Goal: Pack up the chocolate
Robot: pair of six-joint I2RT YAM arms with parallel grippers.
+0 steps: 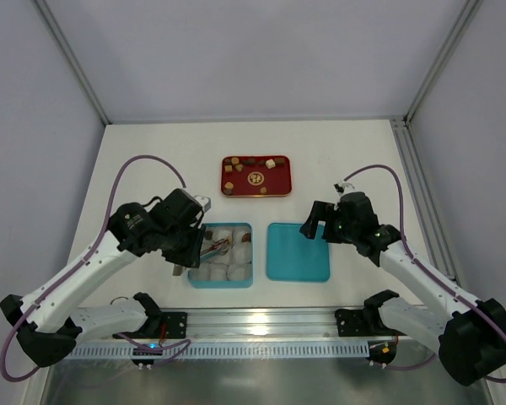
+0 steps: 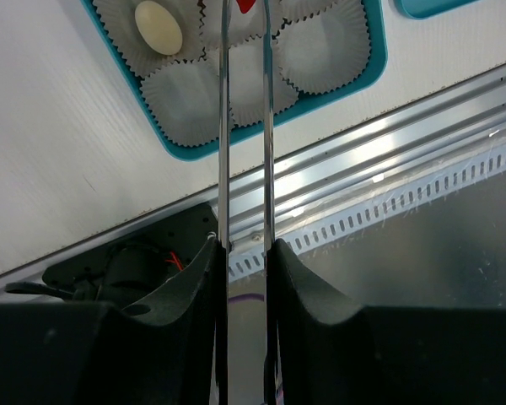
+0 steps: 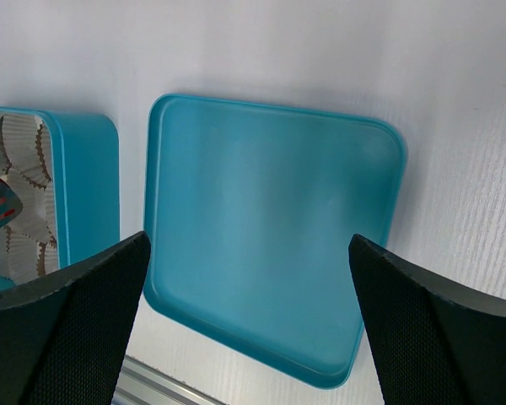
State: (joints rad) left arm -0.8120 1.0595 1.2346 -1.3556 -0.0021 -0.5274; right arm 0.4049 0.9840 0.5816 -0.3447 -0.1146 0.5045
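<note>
Lowest in the left wrist view, the left gripper (image 2: 245, 253) is clamped on a pair of metal tongs (image 2: 223, 126), its black fingers pressing the two blades nearly parallel with a narrow gap between them. The blades run up the frame to the teal box (image 3: 84, 194), whose white paper cups (image 2: 325, 51) fill the top of that view. At the very top edge a red piece (image 2: 246, 4) of chocolate sits between the tips. It is mostly cropped, so I cannot tell whether it hangs above a cup or already touches paper. One cream piece (image 2: 158, 27) lies in the cup at upper left; the cups nearest the tips look empty.

The step in hand, as I read it, is setting the red piece down. To do it well, centre the tips over one empty cup, not over a seam where crinkled rims overlap. Lower until the piece rests on the cup floor, then ease the squeeze only a little — enough for the blades to spring off. Lift along the blades' own line, since a sideways drag would probably catch a rim and tip the cup.

Right of the box in the top view, the right gripper (image 3: 249, 245) hovers with fingers wide apart over the flat teal lid (image 3: 270, 152), holding nothing. It is best off there, clear of the box — the lid's turn comes last.

Farthest, at upper centre of the top view, the red tray (image 1: 278, 187) carries loose pieces (image 1: 271, 163), brown and tan, so by my reckoning many trips are left
</note>
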